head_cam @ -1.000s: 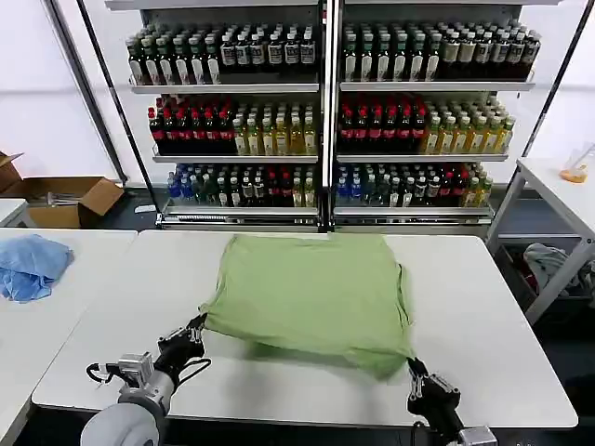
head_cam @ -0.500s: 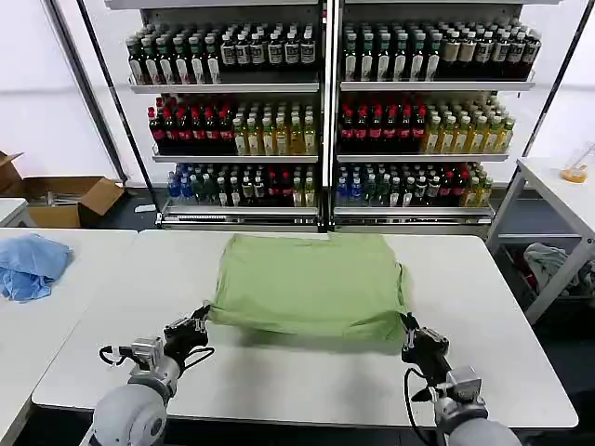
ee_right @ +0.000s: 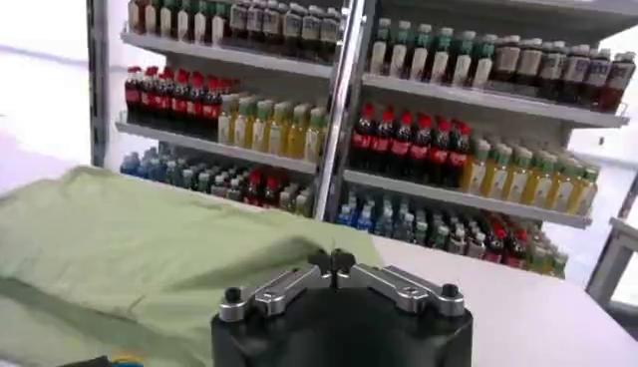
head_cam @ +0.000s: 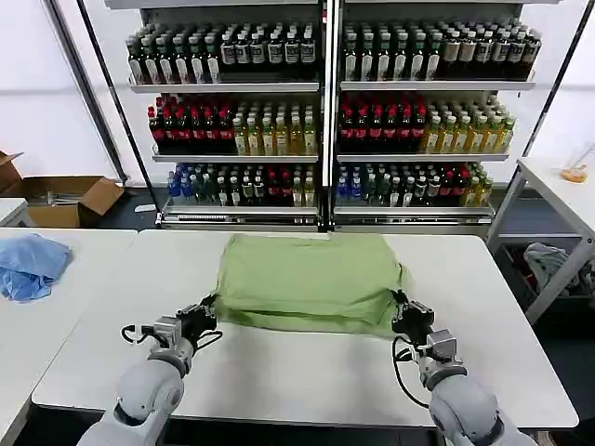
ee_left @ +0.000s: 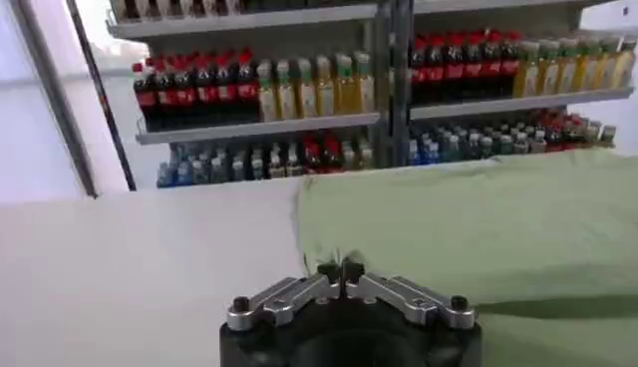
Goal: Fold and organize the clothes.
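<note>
White tables (head_cam: 279, 372) in front, tall metal shelves (head_cam: 325, 111) packed with rows of drink bottles (head_cam: 390, 125) behind, open cardboard box (head_cam: 60, 200) on the left floor, pale walls, bright even light

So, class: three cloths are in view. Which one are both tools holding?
The light green shirt on the middle table: left tool and right tool grip its near corners. The blue cloth lies untouched on the left table.

Light green shirt (head_cam: 307, 282), folded on table
</note>
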Controlling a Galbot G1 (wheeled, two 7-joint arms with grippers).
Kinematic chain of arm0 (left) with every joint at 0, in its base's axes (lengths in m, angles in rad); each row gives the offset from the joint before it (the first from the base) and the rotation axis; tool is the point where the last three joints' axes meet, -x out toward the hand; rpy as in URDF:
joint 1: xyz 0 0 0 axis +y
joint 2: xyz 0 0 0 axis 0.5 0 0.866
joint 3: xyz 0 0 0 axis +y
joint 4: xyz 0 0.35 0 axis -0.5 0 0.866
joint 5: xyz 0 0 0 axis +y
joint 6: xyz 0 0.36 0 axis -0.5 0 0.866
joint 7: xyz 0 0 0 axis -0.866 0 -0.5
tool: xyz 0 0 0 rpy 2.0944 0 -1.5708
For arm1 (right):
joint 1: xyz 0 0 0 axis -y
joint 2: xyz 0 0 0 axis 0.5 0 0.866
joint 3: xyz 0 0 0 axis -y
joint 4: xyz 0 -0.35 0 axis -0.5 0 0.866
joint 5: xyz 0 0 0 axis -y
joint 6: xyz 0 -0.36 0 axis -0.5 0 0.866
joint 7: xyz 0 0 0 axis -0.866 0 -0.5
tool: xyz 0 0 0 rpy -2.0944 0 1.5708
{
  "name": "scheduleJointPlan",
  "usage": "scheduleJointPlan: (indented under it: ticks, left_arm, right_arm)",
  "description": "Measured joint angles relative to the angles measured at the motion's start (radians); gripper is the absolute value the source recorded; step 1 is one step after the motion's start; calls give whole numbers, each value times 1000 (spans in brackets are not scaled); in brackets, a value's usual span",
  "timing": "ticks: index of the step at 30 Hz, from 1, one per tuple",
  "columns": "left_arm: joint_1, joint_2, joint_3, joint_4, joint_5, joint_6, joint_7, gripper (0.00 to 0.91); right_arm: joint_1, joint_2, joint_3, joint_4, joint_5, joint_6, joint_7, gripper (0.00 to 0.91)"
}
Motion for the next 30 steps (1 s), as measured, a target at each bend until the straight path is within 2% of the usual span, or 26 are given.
scheduleJointPlan:
  ticks: [1,2,3,15,30]
  left_arm:
    - [-6,0,3,9,2,-1,0,464]
    - [-11,-1,7,17,4,-2,1,715]
    - [-15,-2,9,24,7,-2,2,907]
    - [-16,-3,9,49,24,-3,2,907]
    - [1,-13,3,84,26,-10,1,897]
  right_arm:
    - [1,3,-1,-2,-3,-4,-2,907]
    - [1,5,-2,-3,-7,-7,-5,907]
    - [1,8,-2,-3,-10,-12,-7,907]
    - [-53,12,35,27,-20,-43,-20,907]
    - [-116,57,82,7,37,-90,18,907]
